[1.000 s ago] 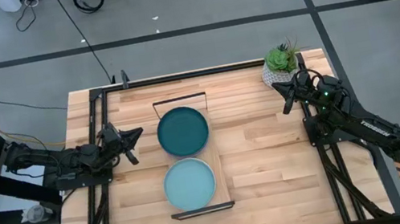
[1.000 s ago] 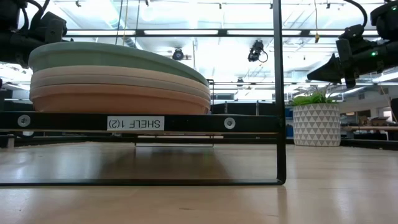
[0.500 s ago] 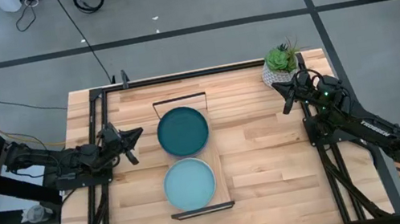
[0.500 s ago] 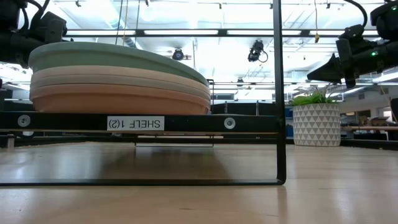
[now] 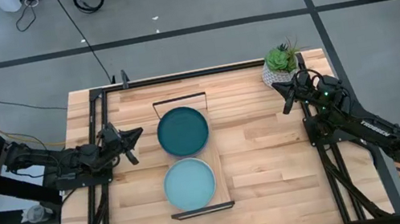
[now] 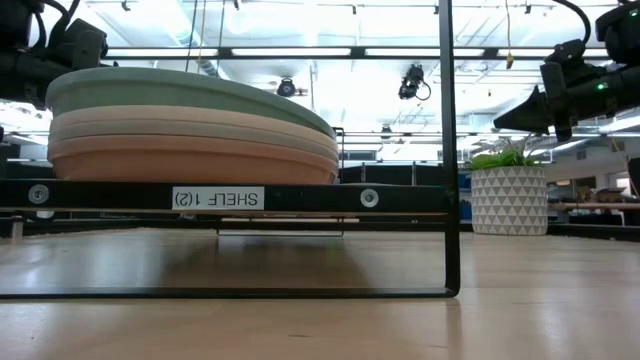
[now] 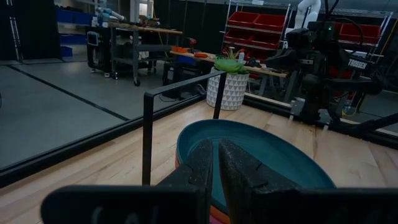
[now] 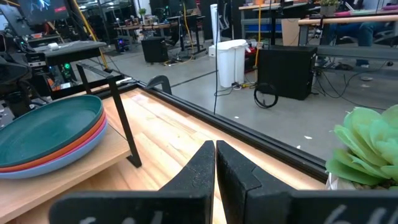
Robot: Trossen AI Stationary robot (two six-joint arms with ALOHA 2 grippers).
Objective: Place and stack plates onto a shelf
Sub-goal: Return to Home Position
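Observation:
Two stacks of plates rest on the shelf point(image 5: 216, 158), a pale board in a thin black wire frame at mid-table. The far stack has a dark teal plate point(image 5: 183, 130) on top, also seen as the teal plate point(image 7: 255, 152) and the teal plate point(image 8: 46, 127) over orange and magenta rims. The near stack is topped by a light blue plate point(image 5: 189, 184); the low view shows this stack point(image 6: 190, 135) edge-on. My left gripper point(image 5: 134, 143) hovers shut left of the teal plate. My right gripper point(image 5: 288, 100) hovers shut near the table's far right corner.
A small potted green plant point(image 5: 281, 63) stands at the far right corner, just beyond my right gripper. Black frame rails run along the table's left, right and far edges. Bare tabletop point(image 5: 265, 158) lies between the shelf and the right arm.

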